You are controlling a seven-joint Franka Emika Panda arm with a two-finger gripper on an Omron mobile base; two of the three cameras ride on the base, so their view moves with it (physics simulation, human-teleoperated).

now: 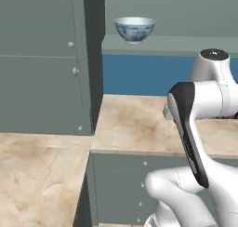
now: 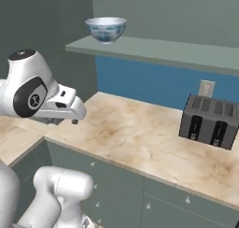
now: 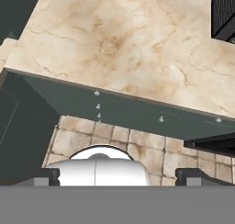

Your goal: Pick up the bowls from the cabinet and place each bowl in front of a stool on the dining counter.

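Nearest the base, the white arm folds over the front edge of the beige veined marble worktop point(image 2: 140, 133), and its two-finger gripper point(image 3: 117, 175) hangs there pointing down; in the hand view its dark finger tips point(image 3: 46, 176) stand at the bottom corners, spread wide with nothing between them, the tiled floor below. Under the worktop run grey-green drawer fronts point(image 2: 154, 199) with small knobs, their lower part cut off. Farther back on the right sits a dark grey metal toaster point(image 2: 208, 121), just in front of the blue wall. On the left stands the tall grey-green cabinet point(image 1: 42, 58), doors closed. Highest and farthest, the white porcelain bowl with blue pattern point(image 2: 106, 29) rests upright near the left end of a grey-green shelf board point(image 2: 163, 49); its inside is hard to make out.
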